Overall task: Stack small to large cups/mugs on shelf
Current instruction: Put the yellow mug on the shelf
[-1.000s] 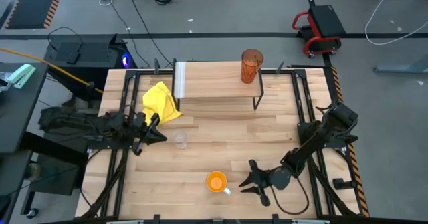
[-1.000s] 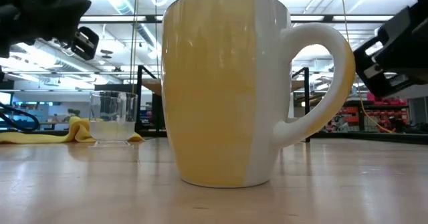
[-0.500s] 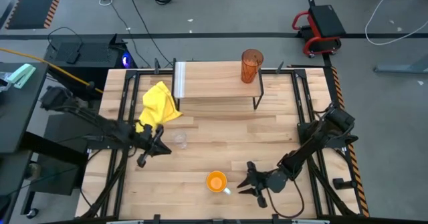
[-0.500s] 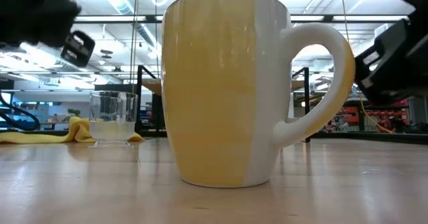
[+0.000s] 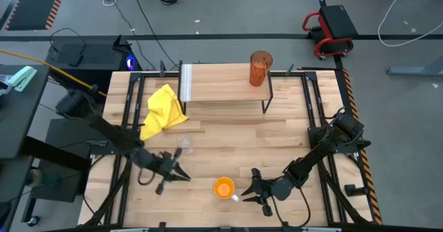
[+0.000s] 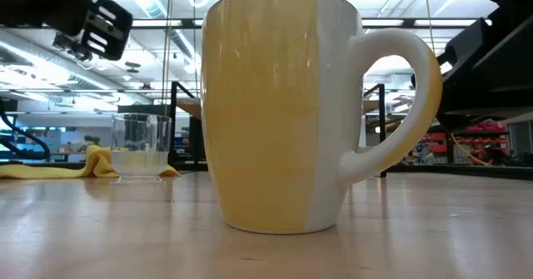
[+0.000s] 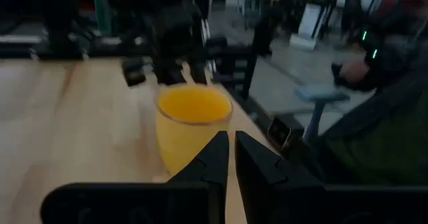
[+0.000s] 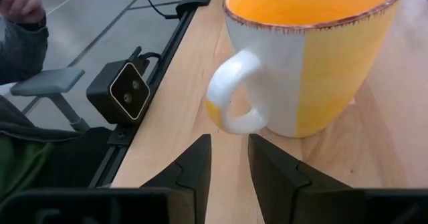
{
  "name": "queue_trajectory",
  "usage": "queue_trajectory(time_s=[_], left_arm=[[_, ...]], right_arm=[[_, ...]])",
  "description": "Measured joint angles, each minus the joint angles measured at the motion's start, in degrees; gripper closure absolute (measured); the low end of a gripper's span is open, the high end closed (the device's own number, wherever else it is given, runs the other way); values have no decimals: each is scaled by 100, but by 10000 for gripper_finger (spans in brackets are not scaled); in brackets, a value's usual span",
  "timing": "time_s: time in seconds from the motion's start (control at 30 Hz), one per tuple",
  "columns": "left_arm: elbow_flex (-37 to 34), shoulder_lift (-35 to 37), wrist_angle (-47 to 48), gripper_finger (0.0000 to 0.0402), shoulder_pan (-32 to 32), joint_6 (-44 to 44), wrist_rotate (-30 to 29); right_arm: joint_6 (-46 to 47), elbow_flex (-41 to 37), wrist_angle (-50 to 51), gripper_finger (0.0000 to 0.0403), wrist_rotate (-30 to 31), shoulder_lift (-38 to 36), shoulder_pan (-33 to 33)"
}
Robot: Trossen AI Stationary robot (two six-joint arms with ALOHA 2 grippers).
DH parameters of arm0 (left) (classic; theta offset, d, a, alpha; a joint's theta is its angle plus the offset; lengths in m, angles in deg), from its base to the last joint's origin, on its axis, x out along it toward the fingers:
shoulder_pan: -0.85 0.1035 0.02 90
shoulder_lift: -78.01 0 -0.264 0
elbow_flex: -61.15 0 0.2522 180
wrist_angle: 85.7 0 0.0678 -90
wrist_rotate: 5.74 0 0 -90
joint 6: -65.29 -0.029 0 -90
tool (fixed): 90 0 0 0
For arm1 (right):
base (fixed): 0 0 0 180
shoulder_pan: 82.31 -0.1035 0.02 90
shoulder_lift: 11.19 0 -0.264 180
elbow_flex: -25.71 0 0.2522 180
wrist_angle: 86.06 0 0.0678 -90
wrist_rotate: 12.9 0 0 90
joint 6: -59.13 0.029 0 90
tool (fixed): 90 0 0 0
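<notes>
The orange mug [image 5: 223, 188] with a yellow-and-white outside stands upright near the table's near edge, its handle [image 8: 234, 103] toward the right arm. My right gripper [image 5: 253, 190] is open, level just right of that handle, and touches nothing. My left gripper [image 5: 177, 175] is shut and points at the mug [image 7: 192, 127] from the left, a short way off. The small clear glass cup [image 5: 185, 145] stands upright beyond it. The amber tumbler [image 5: 260, 68] stands on the shelf [image 5: 221, 86] at its right end.
A yellow cloth [image 5: 163, 111] lies crumpled left of the shelf, near the glass cup. The shelf board left of the tumbler is bare. In the low view the mug [image 6: 283, 104] fills the foreground, with the glass cup [image 6: 139, 146] behind it. A person [image 8: 23, 23] sits beyond the table's near edge.
My left gripper has swung from beside the yellow cloth toward the table's near edge and right, past the glass cup, ending left of the mug. My right gripper has crept left toward the mug's handle. The mug, glass cup and tumbler have stayed put.
</notes>
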Motion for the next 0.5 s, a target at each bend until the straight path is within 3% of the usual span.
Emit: queue_trajectory(time_s=[0.27,0.5], left_arm=[[968,-1604,8,374,-130,140,-778],[1457,-2228,1,372,-128,482,-1108]], right_arm=[[-125,5,-4,296,2,0,2],[-334,22,-13,300,0,0,143]])
